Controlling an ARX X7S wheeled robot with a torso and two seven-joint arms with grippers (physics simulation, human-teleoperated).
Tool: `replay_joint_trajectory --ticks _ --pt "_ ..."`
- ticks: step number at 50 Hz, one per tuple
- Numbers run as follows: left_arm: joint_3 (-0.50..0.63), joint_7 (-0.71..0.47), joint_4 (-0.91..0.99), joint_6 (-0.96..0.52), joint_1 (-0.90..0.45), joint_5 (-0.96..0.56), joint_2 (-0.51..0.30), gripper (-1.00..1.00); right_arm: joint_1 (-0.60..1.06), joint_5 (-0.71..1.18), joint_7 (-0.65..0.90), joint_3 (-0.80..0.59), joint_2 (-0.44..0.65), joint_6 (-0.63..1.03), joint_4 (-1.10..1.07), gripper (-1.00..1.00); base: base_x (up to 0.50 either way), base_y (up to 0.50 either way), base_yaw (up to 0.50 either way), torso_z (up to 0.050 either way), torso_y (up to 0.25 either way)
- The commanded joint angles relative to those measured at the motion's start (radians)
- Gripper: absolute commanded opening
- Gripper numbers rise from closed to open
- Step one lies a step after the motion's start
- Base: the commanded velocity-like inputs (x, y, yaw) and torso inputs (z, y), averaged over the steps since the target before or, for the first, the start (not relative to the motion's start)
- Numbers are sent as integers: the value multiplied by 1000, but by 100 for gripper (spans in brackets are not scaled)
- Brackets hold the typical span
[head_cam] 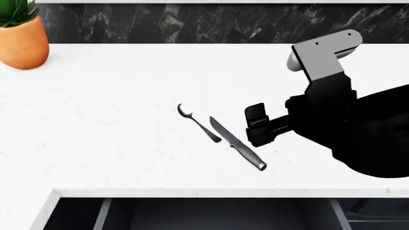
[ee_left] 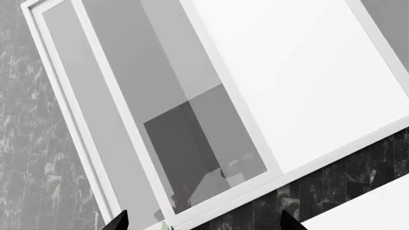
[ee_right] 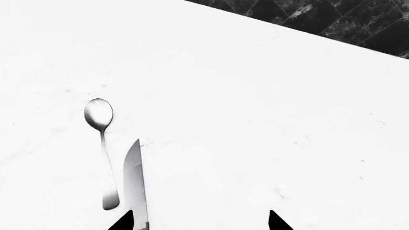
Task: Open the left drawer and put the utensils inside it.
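On the white countertop [head_cam: 96, 120] the utensils lie side by side: a small silver spoon [head_cam: 199, 123] and, just right of it, a longer knife [head_cam: 238, 143] with its blade pointing away. My right gripper [head_cam: 254, 125] hovers right beside the knife, open and holding nothing. In the right wrist view the spoon [ee_right: 102, 143] and the knife [ee_right: 134, 187] lie ahead, the knife running past one fingertip of the right gripper [ee_right: 199, 221]. The left drawer [head_cam: 223, 215] stands pulled out below the counter's front edge, its dark inside showing. My left gripper [ee_left: 203, 221] is open, facing a window.
A potted plant in an orange pot [head_cam: 22, 36] stands at the counter's back left. Dark marbled wall tiles [head_cam: 191, 21] run behind the counter. The left wrist view faces a white-framed window [ee_left: 223, 96] above those tiles.
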Motion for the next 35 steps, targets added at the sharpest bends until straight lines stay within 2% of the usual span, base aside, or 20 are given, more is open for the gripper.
replay_joint_trajectory --ticks 1,25,35 --pt "3 -4 0 1 -1 -3 0 100 -18 -15 -21 -15 -18 4 -19 100 0 0 0 0 0" --pt "6 -1 -3 -2 -7 -1 0 100 -75 -142 -107 -48 -50 21 3 100 0 0 0 0 0" --pt "7 -1 -3 -4 -10 0 0 100 -77 -116 -112 -72 -53 37 -21 100 0 0 0 0 0"
